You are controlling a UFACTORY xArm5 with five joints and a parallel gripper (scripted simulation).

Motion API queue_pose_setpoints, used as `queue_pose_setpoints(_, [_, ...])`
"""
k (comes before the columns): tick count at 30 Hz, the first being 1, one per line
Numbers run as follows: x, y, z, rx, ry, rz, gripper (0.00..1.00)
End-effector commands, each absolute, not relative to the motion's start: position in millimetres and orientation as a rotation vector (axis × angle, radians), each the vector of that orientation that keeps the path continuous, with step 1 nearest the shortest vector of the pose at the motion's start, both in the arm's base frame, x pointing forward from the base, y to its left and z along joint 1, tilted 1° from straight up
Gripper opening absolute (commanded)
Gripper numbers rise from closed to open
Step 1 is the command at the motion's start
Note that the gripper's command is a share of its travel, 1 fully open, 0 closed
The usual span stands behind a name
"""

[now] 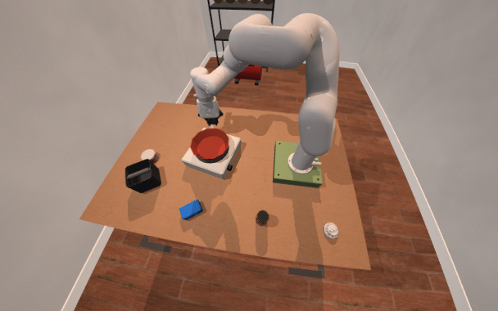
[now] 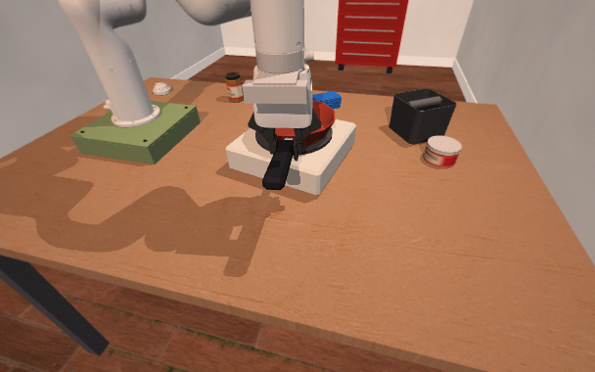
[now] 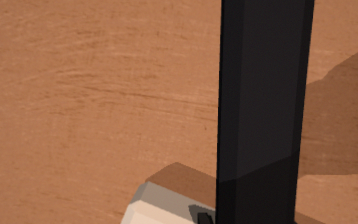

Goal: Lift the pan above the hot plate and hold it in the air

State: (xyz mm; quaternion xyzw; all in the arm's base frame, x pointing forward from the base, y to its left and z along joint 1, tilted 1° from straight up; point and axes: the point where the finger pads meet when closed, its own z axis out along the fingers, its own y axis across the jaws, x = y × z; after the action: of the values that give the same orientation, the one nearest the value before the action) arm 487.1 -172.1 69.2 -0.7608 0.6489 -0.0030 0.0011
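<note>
On the white hot plate (image 2: 332, 157), near the middle of the bench (image 2: 408, 235), you have the red pan (image 1: 210, 144) sitting with its black handle (image 2: 277, 171) running out past the plate's edge, away from the bowl. That handle is the long axis you care about: in the wrist view it crosses the frame from top to bottom as a dark bar (image 3: 262, 100) right of centre, with a corner of the plate (image 3: 155, 207) at the bottom, so the pincer's line of sight lies down across it rather than along.

Your pincer (image 2: 288, 142) sits directly over the handle root, where it joins the bowl, and it is clamped on the handle there; the fingers have stopped short of fully shut, held apart by the bar between them. I judge the pan is not yet raised, since its base looks to rest on the burner ring.

The bowl lies to one side of your grip, so expect the weight to tip it down as you rise. Lift straight up and slowly.

Further out you have the green base plate (image 2: 173, 134), a black bin (image 2: 423, 117), a tin (image 2: 441, 152), a blue block (image 1: 190, 209) and a spice jar (image 2: 234, 87), all well apart from the lift path.
</note>
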Motion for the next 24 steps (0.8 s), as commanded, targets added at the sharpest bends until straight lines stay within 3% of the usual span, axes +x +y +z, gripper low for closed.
queue_pose_setpoints(1, [488.3,-172.5,71.1,-2.388,2.036,-0.015,0.00])
queue_pose_setpoints(24, [488.3,-172.5,75.7,-2.388,2.036,-0.015,0.00])
